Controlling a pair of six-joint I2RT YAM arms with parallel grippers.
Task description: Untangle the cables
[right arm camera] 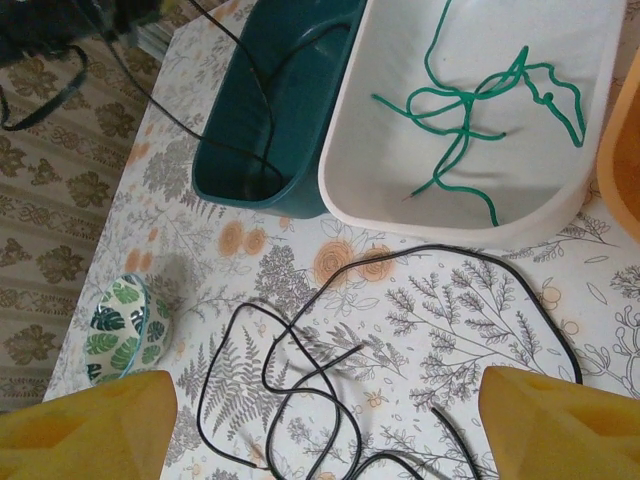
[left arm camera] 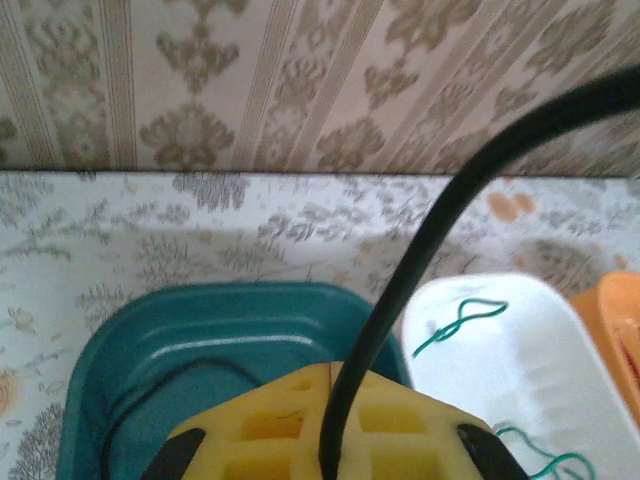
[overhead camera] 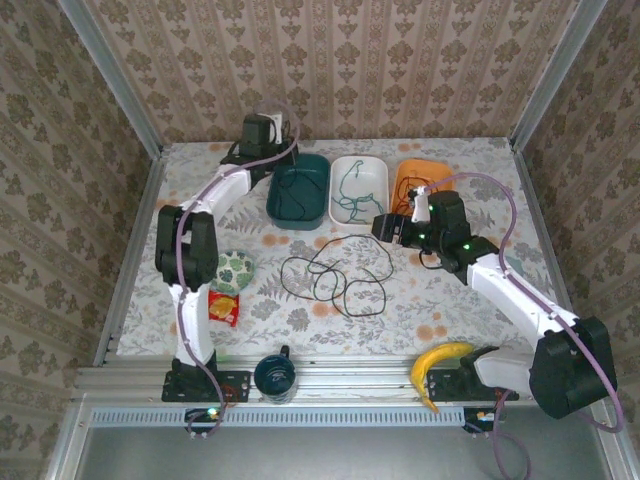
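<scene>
While tight on a stringy black cable (left arm camera: 400,290), left claw (left arm camera: 332,430); right claw (right arm camera: 325,430) agape.

No lettering, label, brand or number is legible on anything.

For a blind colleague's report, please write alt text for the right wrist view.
A black cable lies in loose loops on the flowered table, under the open right pincer. Beyond it, a green cable rests in a white tray beside a teal bin.
</scene>
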